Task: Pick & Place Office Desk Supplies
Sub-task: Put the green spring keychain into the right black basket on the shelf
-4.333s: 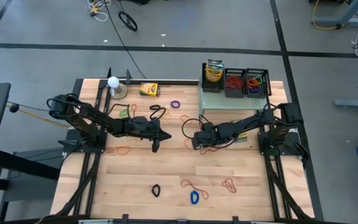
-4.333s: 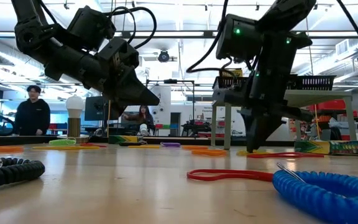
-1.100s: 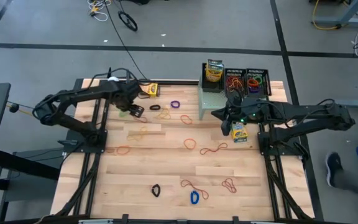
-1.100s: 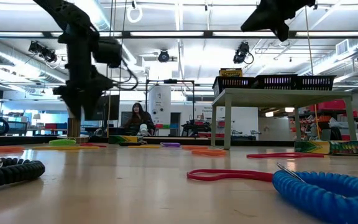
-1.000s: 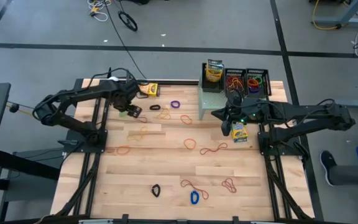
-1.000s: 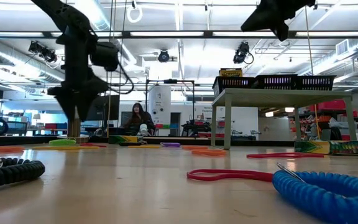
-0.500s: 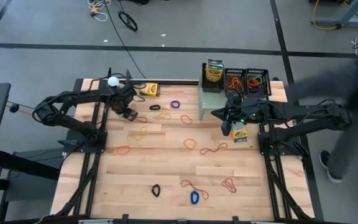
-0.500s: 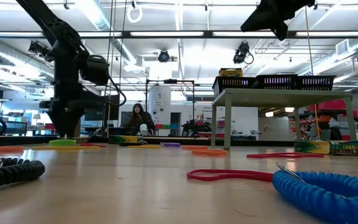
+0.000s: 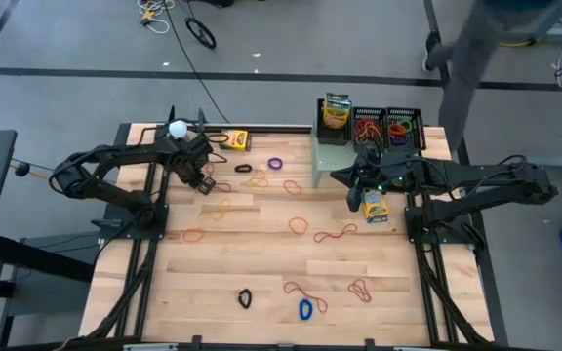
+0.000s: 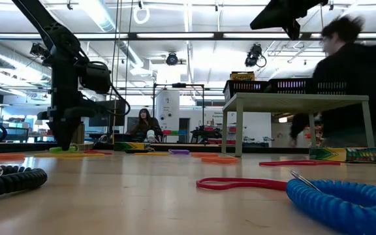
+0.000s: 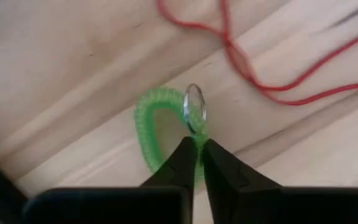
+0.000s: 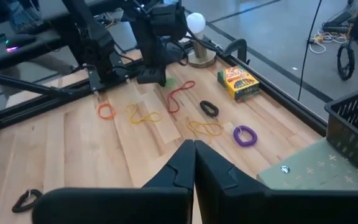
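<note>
From above, my left arm reaches across the desk [image 9: 213, 322] with its elbow bent, my left jaws [image 9: 201, 181] pointing down just beside the white ball on a stand [image 9: 178, 128]. My right arm stretches toward the pale green shelf [image 9: 335, 156], right jaws [image 9: 356, 200] shut and empty by the crayon box [image 9: 376, 207] lying near that shelf

At desk level, my left arm stands upright, its tip down on the green coil [image 10: 65, 149] in front of the ball stand

Through my left wrist, the jaws are pressed together on the green coil's [image 11: 160, 134] strand, beside its metal ring [image 11: 194, 108], a red band [image 11: 253, 62] close by

Through my right wrist, closed jaws hang above the shelf's edge, a purple band [image 12: 245, 134] beyond
</note>
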